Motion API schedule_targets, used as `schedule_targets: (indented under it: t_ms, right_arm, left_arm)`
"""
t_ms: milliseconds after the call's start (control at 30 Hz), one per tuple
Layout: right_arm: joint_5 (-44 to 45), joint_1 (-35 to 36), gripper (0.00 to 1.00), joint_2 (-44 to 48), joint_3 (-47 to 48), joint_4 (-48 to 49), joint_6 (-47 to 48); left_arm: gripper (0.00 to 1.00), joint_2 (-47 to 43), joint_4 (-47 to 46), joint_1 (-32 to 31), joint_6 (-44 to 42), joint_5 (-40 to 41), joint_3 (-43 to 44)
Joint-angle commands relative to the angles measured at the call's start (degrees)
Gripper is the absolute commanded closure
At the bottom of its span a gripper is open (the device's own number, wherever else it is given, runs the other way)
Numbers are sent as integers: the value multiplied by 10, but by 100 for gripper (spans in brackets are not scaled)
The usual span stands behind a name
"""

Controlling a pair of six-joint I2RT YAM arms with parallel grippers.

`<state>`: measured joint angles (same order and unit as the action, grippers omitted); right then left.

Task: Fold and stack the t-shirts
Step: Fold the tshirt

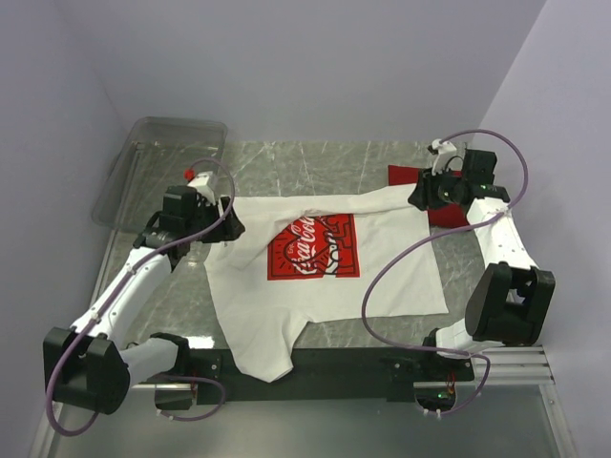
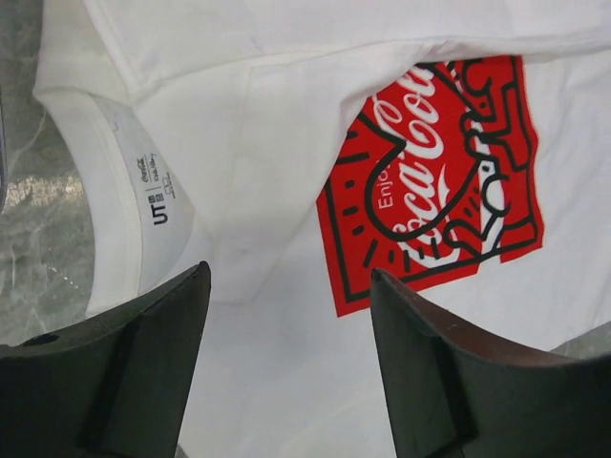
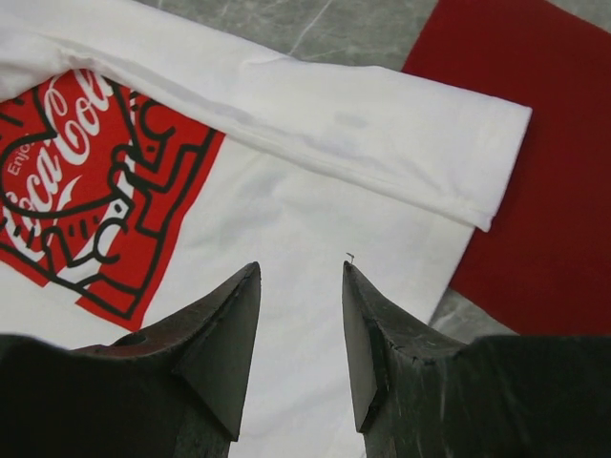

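Left gripper (image 1: 221, 227) hangs with its fingers spread and nothing between them, just above the collar (image 2: 115, 210) of the white t-shirt (image 1: 382, 267). The label and neck opening lie directly under and slightly ahead of it. Right gripper (image 1: 425, 196) is also spread, less widely, and it holds nothing. It hovers over the opposite end of the same shirt. The shirt's long axis therefore runs across the table (image 1: 286, 157) from one gripper to the other, with the printed red square (image 1: 313, 246) about midway between them. Along the edge far from the arm bases, the cloth is turned over onto the body as a long band (image 3: 382, 143), which ends just ahead of the right gripper. The tip of this band rests on the red t-shirt (image 3: 544, 143), which lies flat beyond and to the outer side of that gripper. One sleeve (image 1: 263, 358) sticks out toward the arm bases, nearer to the left arm. In my judgement the next fold depends on this layout: the left arm is nearer the collar end and the right arm nearer the band end, so each can reach its own end.
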<state>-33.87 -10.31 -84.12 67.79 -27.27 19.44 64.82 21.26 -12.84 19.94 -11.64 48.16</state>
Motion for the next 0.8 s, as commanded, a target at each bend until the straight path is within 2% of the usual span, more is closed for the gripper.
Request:
schedule_targets:
  t_ms: [0,67,167,300,533,767]
  right_arm:
    - [-23,21,53,4,7,-15,-9]
    - [-37,39,53,-1,10,-22,-12]
    - [-58,57,53,0,9,-28,-22]
    - [-81,60,53,10,-1,-30,-25]
    - [-87,59,53,4,-25,-17,-25]
    - [-88,54,53,3,-33,-15,-25]
  left_arm:
    - [27,-23,-32,-3,4,-4,26]
    - [27,5,-52,-3,-3,-26,40]
    - [31,112,-46,-7,-21,-60,102]
    - [33,215,-11,-17,-54,-54,170]
    - [37,330,-10,-28,-65,-15,228]
    - [43,432,-8,-32,-59,-14,288]
